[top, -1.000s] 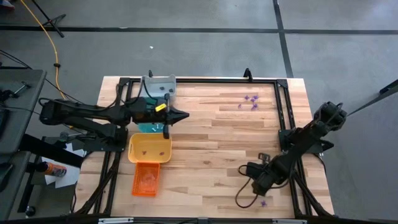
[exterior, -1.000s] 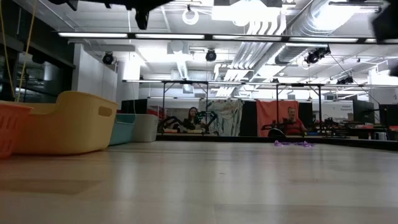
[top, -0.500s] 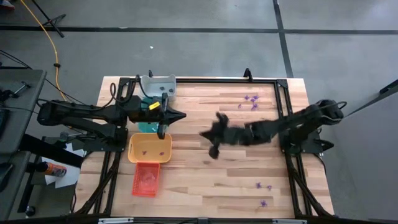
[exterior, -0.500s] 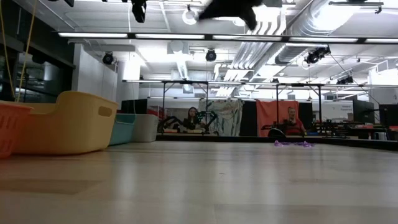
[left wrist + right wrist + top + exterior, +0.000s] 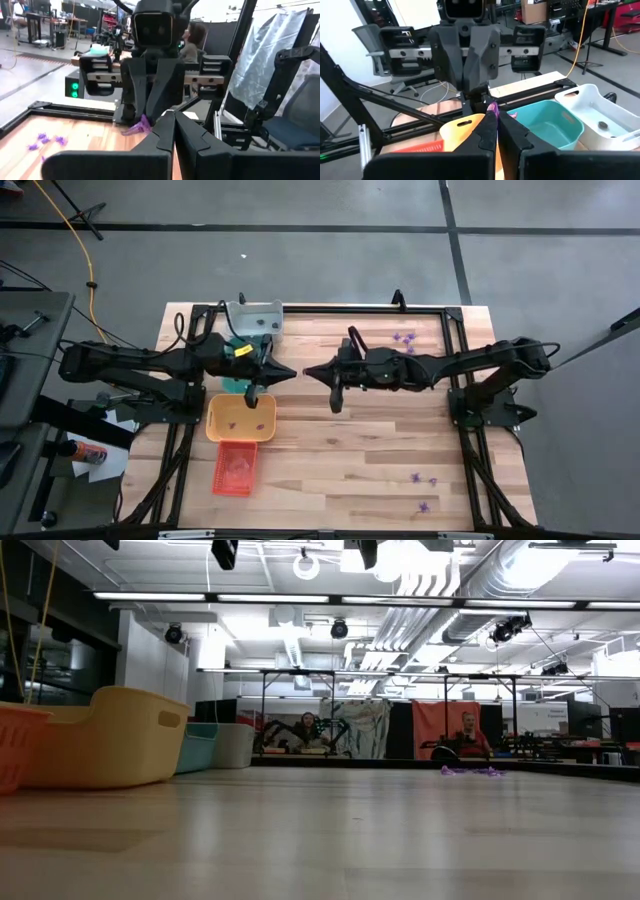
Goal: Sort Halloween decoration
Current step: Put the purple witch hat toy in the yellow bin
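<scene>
Both claws meet tip to tip above the surface. The right claw is clamped on a purple trinket; the left claw is pressed together, empty. Risk: the tiny piece may slip and fall outside the yellow tray. Remaining decorations, small purple shapes, lie near the far-right edge and the near-right corner.

Right gripper swung up, facing left gripper.

Your left hand and right hand: both raised mid-bench, fingers closed, tips facing each other, nearly touching; arms stretched inward from opposite sides.
</scene>
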{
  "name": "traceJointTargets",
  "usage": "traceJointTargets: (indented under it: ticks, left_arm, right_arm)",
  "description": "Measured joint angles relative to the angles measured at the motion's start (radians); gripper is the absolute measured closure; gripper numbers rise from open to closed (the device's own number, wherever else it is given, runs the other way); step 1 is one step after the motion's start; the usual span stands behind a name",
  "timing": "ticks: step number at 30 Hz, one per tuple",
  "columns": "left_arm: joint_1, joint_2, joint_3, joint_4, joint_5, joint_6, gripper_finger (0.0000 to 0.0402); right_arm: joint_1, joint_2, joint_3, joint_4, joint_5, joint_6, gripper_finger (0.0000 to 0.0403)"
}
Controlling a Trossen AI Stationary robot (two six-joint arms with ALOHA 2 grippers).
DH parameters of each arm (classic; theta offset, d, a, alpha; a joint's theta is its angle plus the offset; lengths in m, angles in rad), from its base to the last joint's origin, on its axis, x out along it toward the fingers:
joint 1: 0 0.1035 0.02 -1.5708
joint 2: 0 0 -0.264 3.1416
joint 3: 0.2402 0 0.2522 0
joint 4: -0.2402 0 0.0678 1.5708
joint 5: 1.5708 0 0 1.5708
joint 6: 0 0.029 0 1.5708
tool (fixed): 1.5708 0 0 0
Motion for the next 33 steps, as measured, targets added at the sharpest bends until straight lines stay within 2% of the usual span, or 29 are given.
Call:
traceJointTargets:
  ticks: [10, 13, 18, 21, 27, 33]
  left_arm:
    - [0.0, -0.002, 0.0, 0.004, 0.002, -0.008, 0.0401]
    - [-0.001, -0.002, 0.0, 0.004, 0.036, -0.008, 0.0402]
    - [-0.001, -0.002, 0.0, 0.005, 0.031, 0.002, 0.0402]
    - [-0.001, -0.002, 0.0, 0.005, -0.033, 0.019, 0.0402]
    - [-0.001, -0.002, 0.0, 0.012, -0.253, 0.002, 0.0402]
    - [-0.001, -0.002, -0.001, 0.062, -0.294, 0.0, 0.0402]
  right_arm:
    - [0.002, 0.0, 0.0, -0.003, -0.002, 0.028, 0.0403]
    - [-0.003, 0.0, 0.0, -0.002, -0.003, 0.007, 0.0403]
    - [-0.025, 0.0, 0.0, 0.003, -0.072, -0.038, 0.0403]
    - [-0.043, 0.0, 0.0, 0.003, -0.128, -0.085, 0.0403]
    - [-0.084, 0.0, 0.0, -0.024, -0.264, -0.193, 0.0403]
    - [-0.126, 0.005, 0.0, -0.094, -0.366, -0.274, 0.0403]
